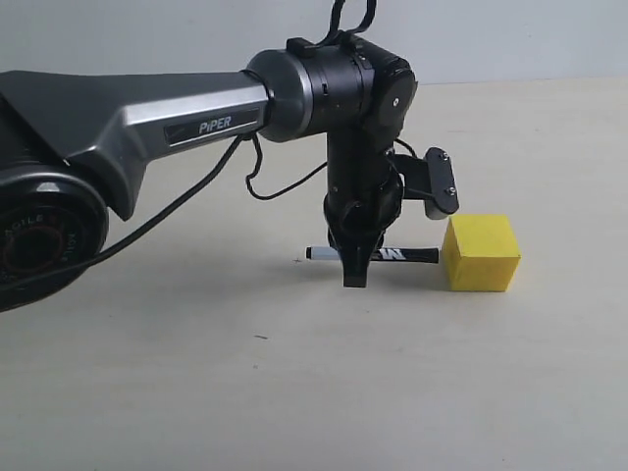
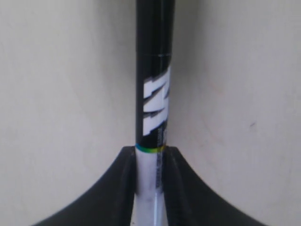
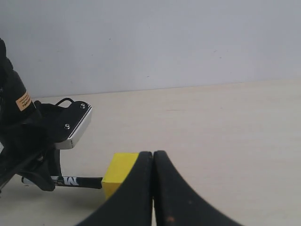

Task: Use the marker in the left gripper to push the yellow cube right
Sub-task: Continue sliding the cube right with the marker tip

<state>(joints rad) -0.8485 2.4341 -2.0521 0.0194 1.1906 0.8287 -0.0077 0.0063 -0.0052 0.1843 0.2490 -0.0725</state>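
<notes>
The yellow cube [image 1: 480, 252] rests on the beige tabletop, right of centre in the exterior view. My left gripper [image 1: 354, 278] points straight down and is shut on the marker [image 1: 392, 254], which lies level just above the table. The marker's black end touches or nearly touches the cube's left face. In the left wrist view the marker [image 2: 154, 117] runs out from between the black fingers [image 2: 126, 183], which clamp its white barrel. The right wrist view shows the cube [image 3: 118, 170], the marker [image 3: 82, 181] beside it, and my right gripper [image 3: 153, 155] shut with nothing in it.
The "PiPER" arm [image 1: 157, 118] stretches in from the left with loose black cables [image 1: 285, 186] hanging under it. The wrist camera mount [image 1: 440, 183] sticks out above the cube. A plain pale wall [image 3: 164, 42] stands behind the table.
</notes>
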